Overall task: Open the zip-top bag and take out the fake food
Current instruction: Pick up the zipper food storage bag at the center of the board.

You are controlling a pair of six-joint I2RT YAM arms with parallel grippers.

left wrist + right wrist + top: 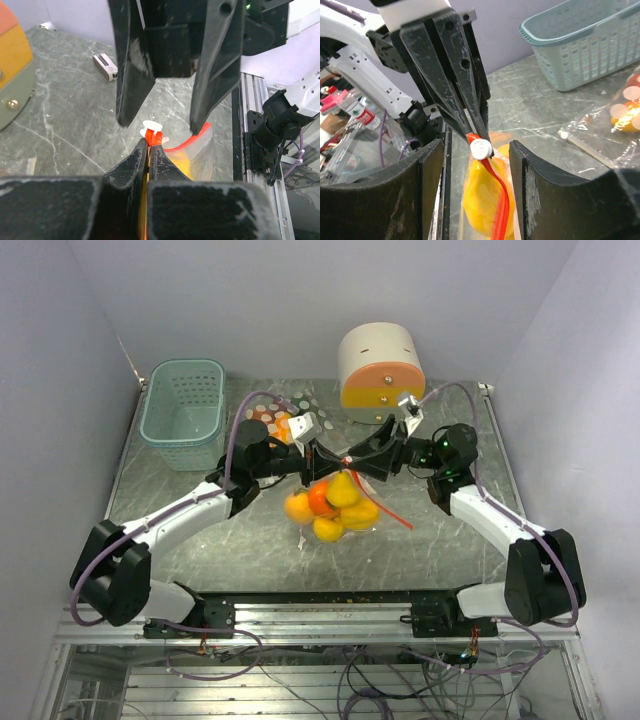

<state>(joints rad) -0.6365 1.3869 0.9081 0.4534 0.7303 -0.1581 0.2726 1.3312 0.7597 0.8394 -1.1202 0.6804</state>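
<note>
The clear zip-top bag (352, 523) hangs over the middle of the table, with yellow and orange fake food (338, 506) inside it. My left gripper (316, 454) is shut on the bag's top edge, pinching the red zip strip (153, 136) at its end. Beside that grip sits the white slider (481, 149). My right gripper (476, 145) stands open, one finger on each side of the slider and the bag top, touching neither. A yellow fruit (479, 200) shows through the plastic below it. In the left wrist view the right gripper (161, 125) comes down from above.
A teal basket (183, 410) stands at the back left. A large cream-and-orange round container (380, 365) is at the back centre. A second plastic bag with white dots (615, 120) lies flat behind the arms. A small white block (106, 66) rests on the table.
</note>
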